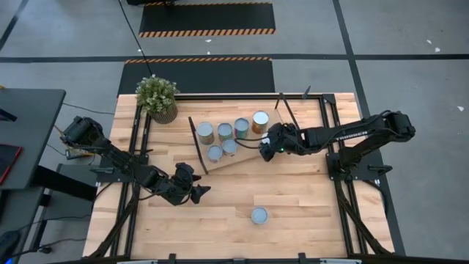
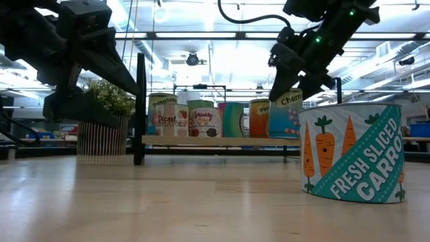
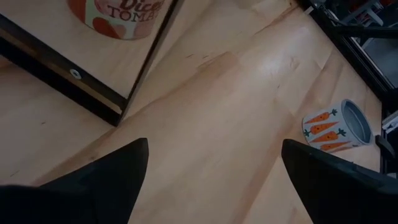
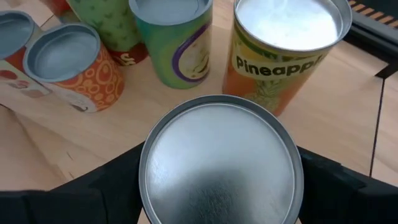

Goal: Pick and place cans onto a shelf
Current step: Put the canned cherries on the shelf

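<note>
While gripped, "Cherry" can [image 2: 290, 113] on the shelf.

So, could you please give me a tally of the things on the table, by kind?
Cans standing free on the shelf: 6
Cherry can in the right tool: 1
Carrot can on the tabletop: 1
Potted plant: 1
Total: 9 things, 8 of them cans.

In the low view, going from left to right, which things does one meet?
Potted plant → diced tomatoes can → pineapple can → cherry can held by the right end effector → carrot can.
</note>
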Robot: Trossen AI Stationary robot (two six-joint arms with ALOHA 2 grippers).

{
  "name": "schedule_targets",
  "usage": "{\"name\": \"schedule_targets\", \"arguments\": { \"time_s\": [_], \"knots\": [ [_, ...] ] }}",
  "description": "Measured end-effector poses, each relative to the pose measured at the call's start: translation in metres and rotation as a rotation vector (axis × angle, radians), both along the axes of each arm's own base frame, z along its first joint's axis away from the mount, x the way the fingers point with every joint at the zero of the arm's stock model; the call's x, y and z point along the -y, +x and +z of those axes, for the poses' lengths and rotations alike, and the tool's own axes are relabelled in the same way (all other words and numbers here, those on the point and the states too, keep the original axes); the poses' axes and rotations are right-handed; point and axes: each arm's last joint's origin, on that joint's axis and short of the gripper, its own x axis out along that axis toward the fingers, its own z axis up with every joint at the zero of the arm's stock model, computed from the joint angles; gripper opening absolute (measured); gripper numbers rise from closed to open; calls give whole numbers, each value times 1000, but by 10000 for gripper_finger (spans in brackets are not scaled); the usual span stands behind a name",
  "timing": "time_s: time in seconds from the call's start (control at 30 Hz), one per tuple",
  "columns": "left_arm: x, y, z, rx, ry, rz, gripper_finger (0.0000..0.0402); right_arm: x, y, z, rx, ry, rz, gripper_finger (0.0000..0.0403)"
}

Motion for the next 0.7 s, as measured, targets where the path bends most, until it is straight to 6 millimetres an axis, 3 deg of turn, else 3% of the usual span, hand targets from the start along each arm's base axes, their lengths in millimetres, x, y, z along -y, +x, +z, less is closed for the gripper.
{"name": "schedule_targets", "arguments": {
  "time_s": [0.33,0.7],
  "knots": [
    [1,0,0,-17,-9,-35,375,3,0,0,-43,-57,38,332],
    [2,-1,8,12,-9,-68,375,14,-1,0,-61,4,77,374]
  ]
}}
